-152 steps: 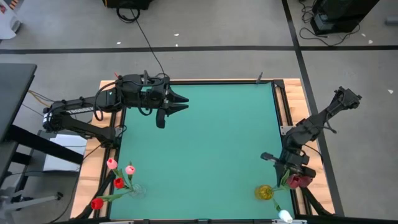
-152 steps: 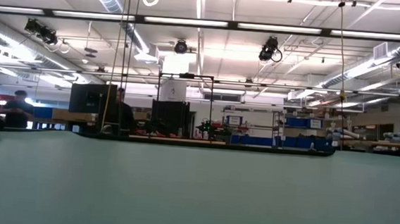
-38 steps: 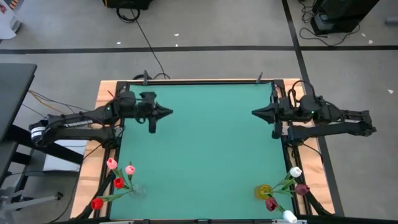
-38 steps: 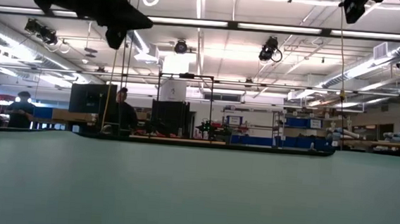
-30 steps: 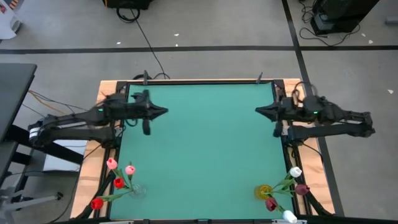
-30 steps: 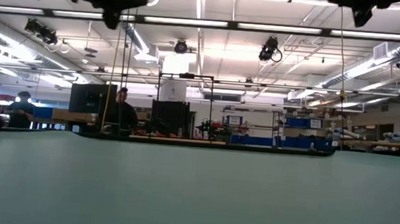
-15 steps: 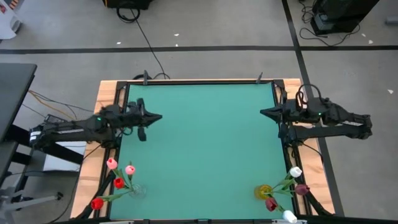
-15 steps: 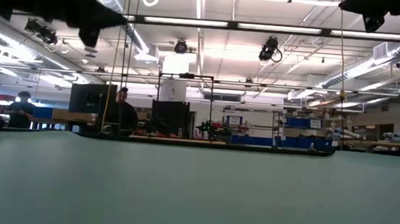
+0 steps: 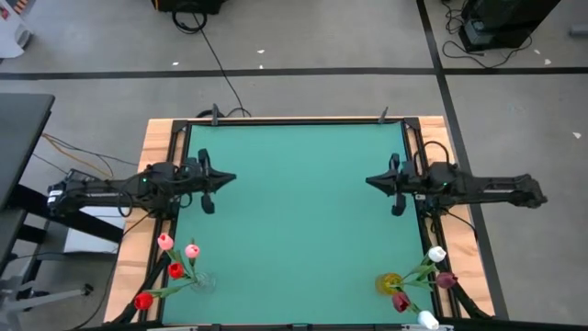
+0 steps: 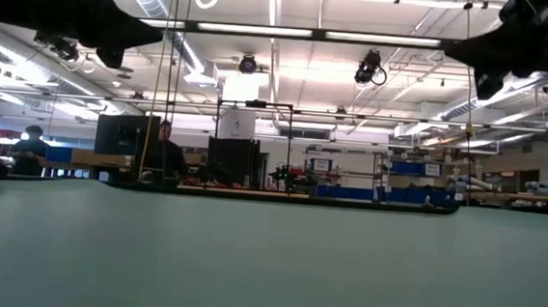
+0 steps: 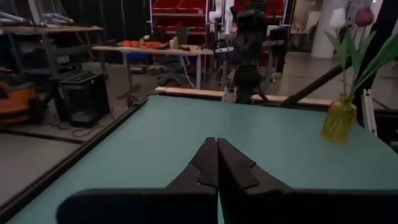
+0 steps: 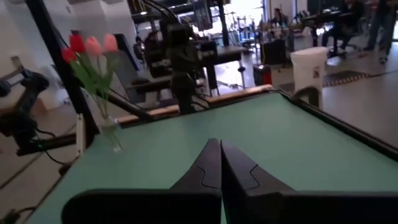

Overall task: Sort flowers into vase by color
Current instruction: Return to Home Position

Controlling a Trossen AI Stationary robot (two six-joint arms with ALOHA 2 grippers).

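- As I read the high view from its left, the red and pink flowers (image 9: 175, 269) stand in the clear vase (image 9: 201, 281) at the table's (image 9: 294, 211) lower-left corner, four heads leaning out over the edge.
- The left tool (image 9: 230, 176) hangs over the table's left side, fingers pressed together and carrying nothing.
- The right tool (image 9: 369, 181) mirrors it on the right side, likewise pinched closed and empty.
- The white and dark red flowers (image 9: 437, 255) sit in the yellow vase (image 9: 392, 283) at the lower-right corner. I count four heads, though the frame edge clips one.
- I judge these flowers light, with thin stems that flex and soft heads. I'd pinch mid-stem, never the petals, and mind that the vases may tip.
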